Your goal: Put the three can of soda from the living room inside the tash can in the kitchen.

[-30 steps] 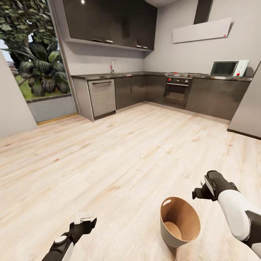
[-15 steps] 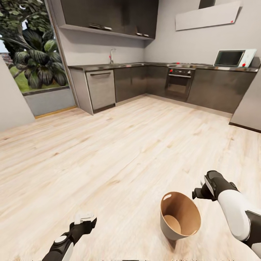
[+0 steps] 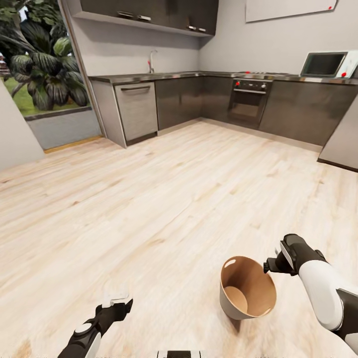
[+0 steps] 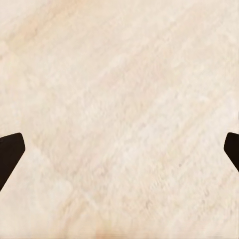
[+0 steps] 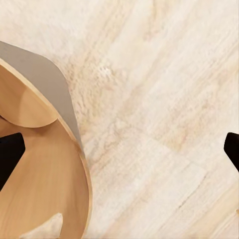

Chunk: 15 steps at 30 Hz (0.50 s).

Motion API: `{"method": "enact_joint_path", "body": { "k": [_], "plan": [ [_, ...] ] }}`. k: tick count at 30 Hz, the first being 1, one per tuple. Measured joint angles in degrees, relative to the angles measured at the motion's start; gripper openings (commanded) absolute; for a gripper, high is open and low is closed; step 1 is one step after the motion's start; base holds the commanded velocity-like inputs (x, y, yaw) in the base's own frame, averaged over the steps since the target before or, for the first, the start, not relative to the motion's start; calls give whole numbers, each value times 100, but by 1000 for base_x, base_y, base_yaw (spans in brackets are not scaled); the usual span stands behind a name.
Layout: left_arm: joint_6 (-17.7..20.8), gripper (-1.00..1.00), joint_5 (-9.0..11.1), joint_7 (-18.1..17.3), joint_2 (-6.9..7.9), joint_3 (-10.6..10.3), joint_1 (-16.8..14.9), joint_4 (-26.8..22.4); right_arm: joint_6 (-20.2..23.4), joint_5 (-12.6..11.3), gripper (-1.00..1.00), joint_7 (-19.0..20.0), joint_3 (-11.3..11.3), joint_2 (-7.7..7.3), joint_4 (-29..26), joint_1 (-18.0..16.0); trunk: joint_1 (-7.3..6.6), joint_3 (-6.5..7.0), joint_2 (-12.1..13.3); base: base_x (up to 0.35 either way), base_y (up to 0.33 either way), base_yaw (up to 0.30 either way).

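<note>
The kitchen [image 3: 238, 94] lies ahead across pale floor [image 3: 164, 199]; the bin [image 3: 247, 287] stands empty at five o'clock. Both the left end effector [image 3: 115, 298] and right end effector [image 3: 272, 263] are spread, holding nothing. Likely a can has gone in or fetching remains; next, head for the living room.

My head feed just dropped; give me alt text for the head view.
The brown trash can stands upright on the wood floor beside the right gripper. The left gripper is empty. Dark kitchen cabinets line the far wall.
</note>
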Motion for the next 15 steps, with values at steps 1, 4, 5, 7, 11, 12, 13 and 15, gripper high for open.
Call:
{"method": "enact_joint_path", "body": {
  "k": [1, 4, 5, 7, 11, 12, 13, 15],
  "plan": [
    [0, 100, 0, -1, 0, 0, 0, 0, 0, 0, 100, 0, 0, 0, 0, 0, 3, -22, -1, 0, 0, 0],
    [0, 100, 0, -3, 0, 0, 0, 0, -1, 0, 100, 0, 0, 0, 0, 0, 10, -89, -5, 0, 0, 0],
    [0, 100, 2, -4, 1, 0, -1, 0, -1, 0, 100, 0, 0, 0, 0, 0, 13, -111, -7, 0, 0, 0],
    [-3, 100, 9, 7, 2, 0, 1, -3, 0, 0, 100, -1, 0, 0, 0, 0, 15, -134, -8, 0, 0, 0],
    [-8, 100, 16, 29, -2, 0, 1, -8, 1, -2, 100, 0, 0, 15, 6, 0, 15, -134, -8, 0, 0, 0],
    [-8, 100, 16, 31, -1, 0, 0, -8, 1, -1, 100, 0, -2, 23, 7, 0, 15, -134, -8, 0, 0, 0],
    [-8, 100, 17, 34, -2, 0, 2, -8, 1, 0, 100, 0, -1, 35, 6, 0, 15, -134, -8, 0, 0, 0],
    [-8, 100, 17, 35, 0, 0, 3, -8, 1, 4, 100, 0, -2, 46, 4, 0, 15, -134, -8, 0, 0, 0]
  ]
}}
